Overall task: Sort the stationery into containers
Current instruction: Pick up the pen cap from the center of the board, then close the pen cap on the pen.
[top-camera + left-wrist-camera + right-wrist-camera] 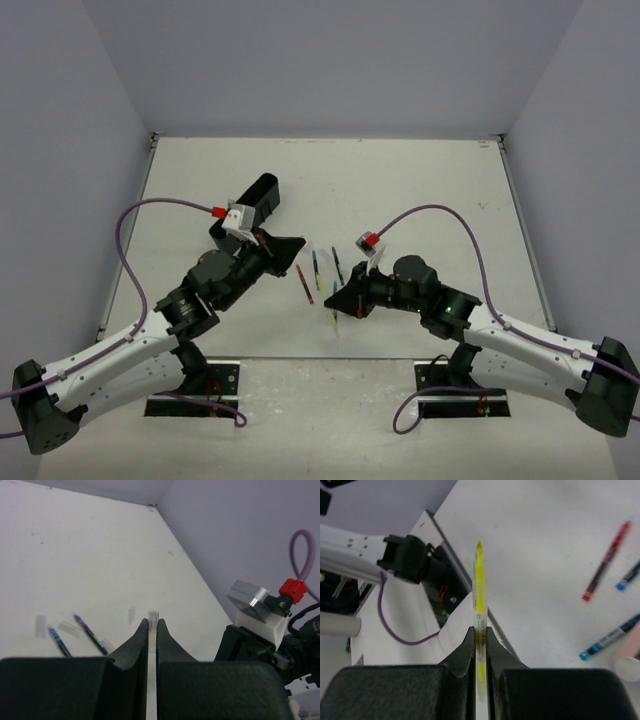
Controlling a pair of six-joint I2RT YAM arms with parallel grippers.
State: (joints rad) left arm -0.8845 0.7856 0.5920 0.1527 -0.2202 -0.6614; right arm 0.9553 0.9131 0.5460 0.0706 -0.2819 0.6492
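My left gripper (153, 622) is shut on a thin clear tube (153, 615), whose open end sticks out past the fingertips. From above, that gripper (293, 244) sits just right of the black organiser tray (262, 192). My right gripper (480, 630) is shut on a yellow pen (479, 580) that points away from the jaws. In the top view it (337, 296) holds this pen (335, 320) near the table's front edge. Loose on the table between the arms lie a red pen (303, 283), a blue pen (316, 268) and a dark pen (338, 265).
Small clear caps (40, 625) lie beside a blue pen (59, 642) and a purple pen (90, 634). A pinkish-white rounded piece (629, 656) shows at the right wrist view's lower right, near a blue-tipped pen (609, 638). Walls close in the table on three sides.
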